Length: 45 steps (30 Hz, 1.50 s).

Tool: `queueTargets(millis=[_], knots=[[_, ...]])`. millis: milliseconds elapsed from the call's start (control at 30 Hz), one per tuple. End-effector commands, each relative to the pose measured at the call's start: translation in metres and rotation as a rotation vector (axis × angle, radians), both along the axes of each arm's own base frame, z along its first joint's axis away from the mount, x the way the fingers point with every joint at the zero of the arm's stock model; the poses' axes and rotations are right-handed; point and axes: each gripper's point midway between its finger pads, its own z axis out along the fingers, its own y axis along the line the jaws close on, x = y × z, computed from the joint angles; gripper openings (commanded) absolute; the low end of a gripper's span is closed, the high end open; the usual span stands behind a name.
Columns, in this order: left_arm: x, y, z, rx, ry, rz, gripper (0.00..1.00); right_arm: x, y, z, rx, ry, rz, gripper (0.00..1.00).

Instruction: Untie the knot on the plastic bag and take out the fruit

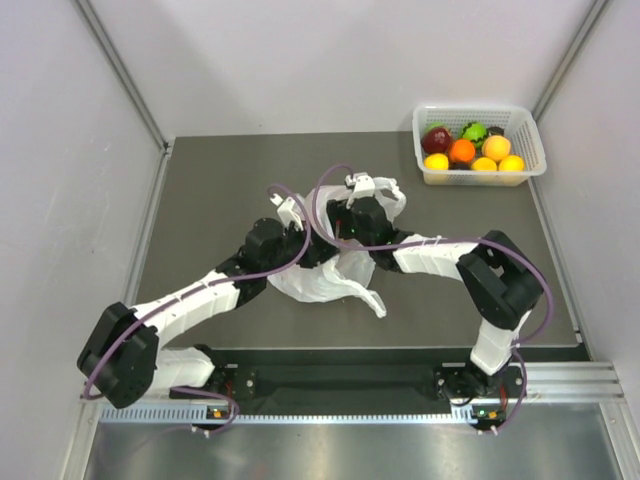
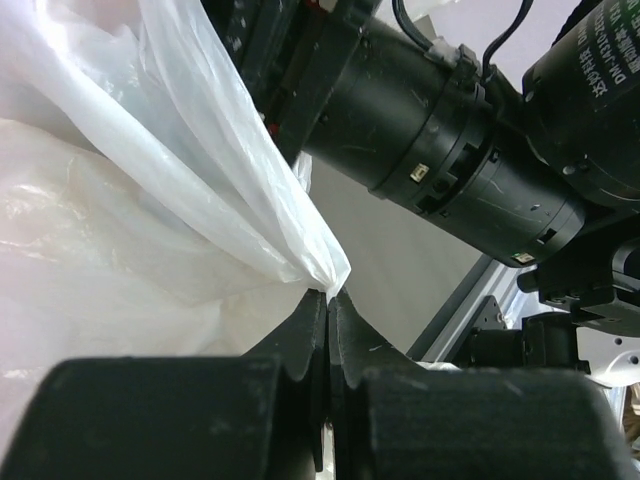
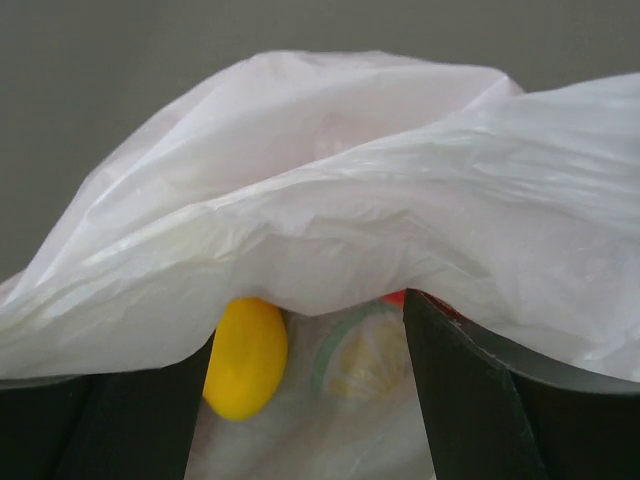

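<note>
The plastic bag [image 1: 325,275] lies crumpled in the middle of the dark table, between my two arms. My left gripper [image 1: 290,212] is at the bag's upper left; in the left wrist view it [image 2: 328,300] is shut on a thin fold of the bag [image 2: 200,190]. My right gripper [image 1: 358,192] is at the bag's top; in the right wrist view it [image 3: 300,330] is open with its tips under the lifted plastic [image 3: 330,200]. Between its fingers lie a yellow oblong fruit [image 3: 245,355] and a sliver of red fruit [image 3: 396,297] inside the bag.
A white basket [image 1: 530,150] at the back right holds a dark red apple [image 1: 436,139], a green fruit [image 1: 475,131] and several orange and yellow fruits. The right arm's black body [image 2: 450,150] is close in front of my left gripper. Grey walls enclose the table.
</note>
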Motion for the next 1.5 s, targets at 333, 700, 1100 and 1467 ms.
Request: queueTargets(millis=[333,700,1100,1467], knots=[[-0.005,-0.010,-0.016,0.004,0.018,-0.058,0.00,0.059,-0.016,0.027,0.000,-0.239,-0.190,0.75],[-0.009,-0.013,-0.030,0.010,0.051,-0.082,0.00,0.099,-0.037,-0.007,-0.097,-0.106,-0.283,0.90],[-0.012,-0.014,-0.033,0.005,0.058,-0.089,0.00,0.116,-0.031,-0.039,-0.056,0.113,-0.203,0.82],[-0.014,-0.004,-0.042,0.029,0.063,-0.049,0.00,0.053,-0.026,-0.002,0.135,0.186,0.070,0.20]])
